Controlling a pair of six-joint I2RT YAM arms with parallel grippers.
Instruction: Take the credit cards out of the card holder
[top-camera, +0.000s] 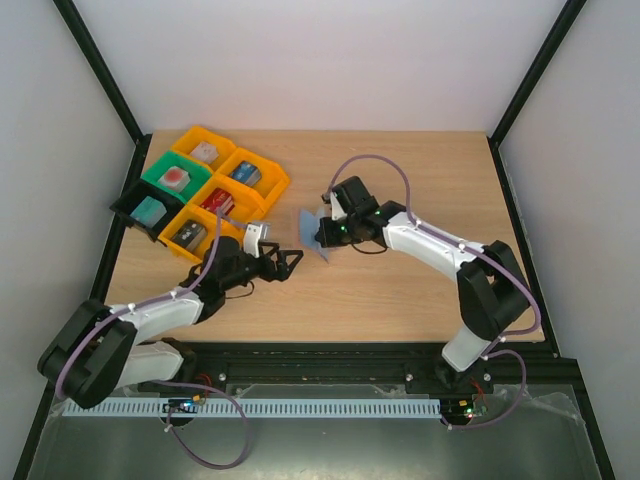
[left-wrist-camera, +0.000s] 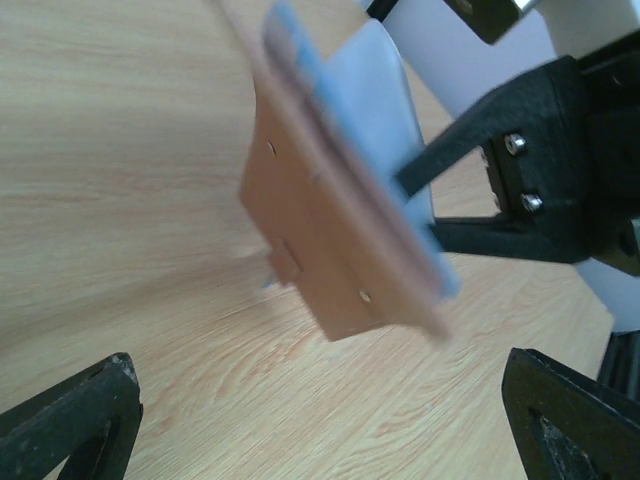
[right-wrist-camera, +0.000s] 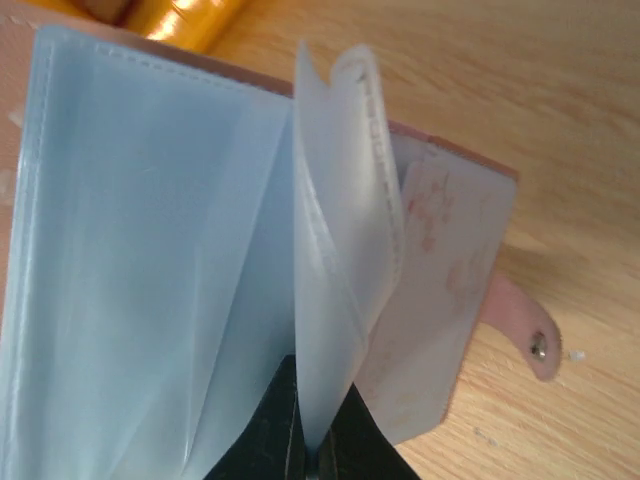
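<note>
Wooden table (top-camera: 400, 290), coloured trays (top-camera: 262, 180) at its far left. The card holder (left-wrist-camera: 330, 250) hangs open above mid-table, with the right gripper (right-wrist-camera: 315, 445) clenched on one clear sleeve (right-wrist-camera: 340, 220). The left gripper (top-camera: 288, 262) sits just beside it, jaws spread wide, touching nothing.

Table (top-camera: 400, 290): light wood grain, flat.
Yellow trays (top-camera: 272, 183): four, standing on the table in one tight cluster.
Green tray (top-camera: 160, 165): within that cluster.
Black tray (top-camera: 125, 205): at the cluster's left edge.
Card holder (top-camera: 312, 235): right of the trays, tilted; contact with the wood unclear.
</note>
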